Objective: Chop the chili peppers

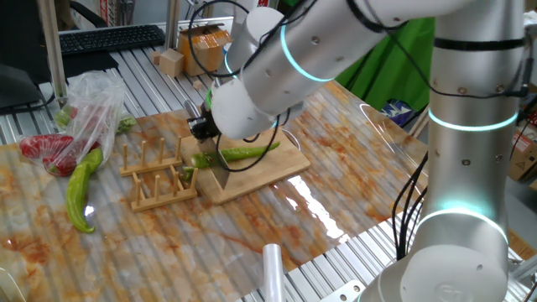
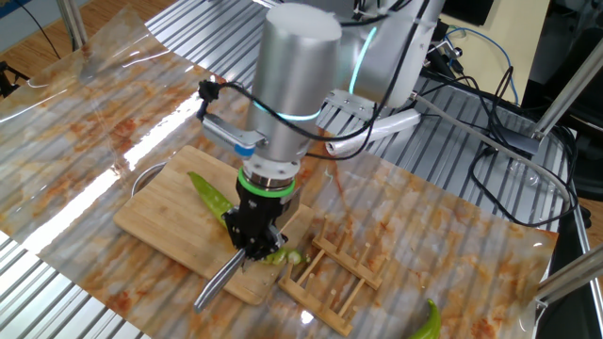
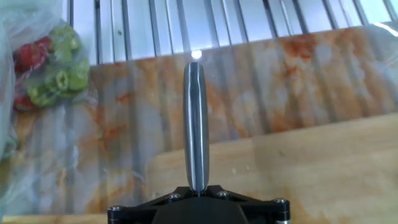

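— A green chili pepper is seen lying on the bamboo cutting board [image 1: 277,172], one end already cut into chunks.

— And the tool [image 2: 252,243]?

— It is clamped on a knife [image 2: 219,280], by the wooden rack [image 2: 332,276].

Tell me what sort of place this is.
Probably a robotics lab bench rather than a kitchen: the cutting board sits on a slatted metal table, a keyboard lies at the back, and loose cables trail beside the arm.
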Tool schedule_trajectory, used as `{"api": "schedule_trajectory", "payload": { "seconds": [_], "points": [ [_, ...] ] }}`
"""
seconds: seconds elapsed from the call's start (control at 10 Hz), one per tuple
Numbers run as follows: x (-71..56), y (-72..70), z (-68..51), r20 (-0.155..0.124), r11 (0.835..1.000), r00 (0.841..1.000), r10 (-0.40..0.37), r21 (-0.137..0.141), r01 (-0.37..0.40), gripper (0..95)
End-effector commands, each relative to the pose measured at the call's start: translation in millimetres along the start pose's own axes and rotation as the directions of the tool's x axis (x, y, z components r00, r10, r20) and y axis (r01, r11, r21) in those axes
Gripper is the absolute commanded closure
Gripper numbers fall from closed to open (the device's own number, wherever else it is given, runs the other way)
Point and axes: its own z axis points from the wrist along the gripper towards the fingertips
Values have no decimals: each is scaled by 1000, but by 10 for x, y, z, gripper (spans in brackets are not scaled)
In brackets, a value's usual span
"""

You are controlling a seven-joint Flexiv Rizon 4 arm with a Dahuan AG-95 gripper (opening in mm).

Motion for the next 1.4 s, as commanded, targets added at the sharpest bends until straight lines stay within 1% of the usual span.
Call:
{"api": "schedule_trajectory", "payload": {
  "seconds": [0.1,0.2,0.4,0.6,0.7,0.8,0.9,1.0,1.1,1.2,1.3,1.4],
  "points": [
    [101,-26,5,8,1000,1000,-1,15,1,950],
    [95,-26,11,6,1000,1000,0,11,0,950],
    [37,-12,38,2,1000,1000,5,-2,-5,950],
    [-1,-5,105,7,1000,1000,3,8,-3,950],
    [2,-5,114,8,1000,1000,3,11,-3,950],
    [23,-7,88,1,1000,1000,2,15,-2,950],
    [23,-7,88,1,1000,1000,2,15,-2,950],
    [12,-16,-32,-26,1000,1000,-11,22,11,950],
    [-30,-17,-97,-43,1000,999,-18,21,19,950],
    [-60,-6,-151,-61,1000,998,-12,14,13,950],
    [-53,-8,-154,-65,999,998,-17,30,19,950],
    [-52,-10,-153,-73,999,997,-16,31,19,950]
  ]
}}
